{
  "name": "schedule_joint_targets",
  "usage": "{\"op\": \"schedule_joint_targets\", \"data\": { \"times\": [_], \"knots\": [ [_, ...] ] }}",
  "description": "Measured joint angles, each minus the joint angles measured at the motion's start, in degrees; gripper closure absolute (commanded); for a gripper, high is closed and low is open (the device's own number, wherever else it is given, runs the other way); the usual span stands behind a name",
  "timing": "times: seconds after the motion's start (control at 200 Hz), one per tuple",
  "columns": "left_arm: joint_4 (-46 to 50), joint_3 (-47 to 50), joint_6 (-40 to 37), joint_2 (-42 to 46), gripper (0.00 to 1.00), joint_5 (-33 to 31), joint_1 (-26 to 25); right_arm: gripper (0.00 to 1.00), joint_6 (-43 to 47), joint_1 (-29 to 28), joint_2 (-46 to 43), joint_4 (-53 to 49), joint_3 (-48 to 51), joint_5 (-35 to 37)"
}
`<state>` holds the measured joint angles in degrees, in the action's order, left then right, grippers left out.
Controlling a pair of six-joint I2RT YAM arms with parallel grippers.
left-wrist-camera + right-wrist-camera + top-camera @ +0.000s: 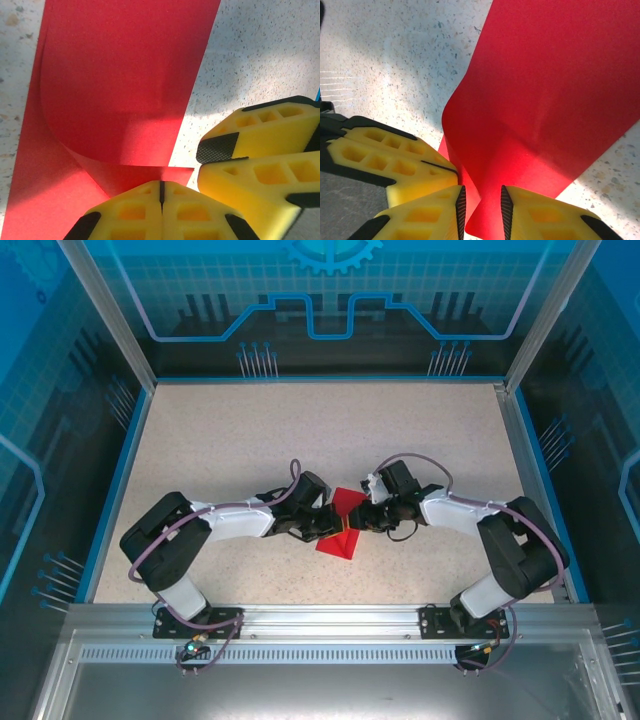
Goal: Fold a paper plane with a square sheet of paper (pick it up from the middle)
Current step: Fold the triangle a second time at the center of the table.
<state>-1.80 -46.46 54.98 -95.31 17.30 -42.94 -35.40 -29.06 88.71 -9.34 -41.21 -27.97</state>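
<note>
Mid-fold, early stage by my read. The thin bright-red square sheet of paper sits at the centre of the speckled beige worktop, between the two arms. One flap is rolled over in a soft curve with no hard crease on it yet. Left claw is closed tight, tips together on the paper's edge where the rolled layer comes back down (looks like a pinch on the sheet, though I can't see how much is caught). Right claw stands at a narrow gap with a paper edge between the pads, not clamped. The two claws are just beside each other. Next move, I'd say: right closes on the sheet, then the pair line up the edges and flatten the curve into a crease. Slip or skew is the risk there. From above the sheet reads as a wedge, with the pointed corner toward the arm bases and the long axis near-to-far, far end leaning a little right.
</note>
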Motion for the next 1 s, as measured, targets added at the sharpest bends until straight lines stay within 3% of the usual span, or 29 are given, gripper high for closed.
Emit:
{"op": "schedule_joint_targets", "data": {
  "times": [0.2, 0.485, 1.0],
  "knots": [
    [0.0, 0.0, 0.0, 0.0, 0.94, 0.0, 0.0, 0.77, -0.2, -0.2, 1.2, 1.1, 0.0, -1.1],
    [0.0, 0.0, 0.0, 0.0, 0.94, -0.1, 0.0, 0.95, -1.1, -0.2, 2.5, 2.6, 0.2, -2.6],
    [-3.1, 0.0, 0.0, -0.2, 0.91, 1.6, -0.1, 0.96, 0.0, -0.2, 3.5, 1.1, 0.3, 3.6]
  ]
}}
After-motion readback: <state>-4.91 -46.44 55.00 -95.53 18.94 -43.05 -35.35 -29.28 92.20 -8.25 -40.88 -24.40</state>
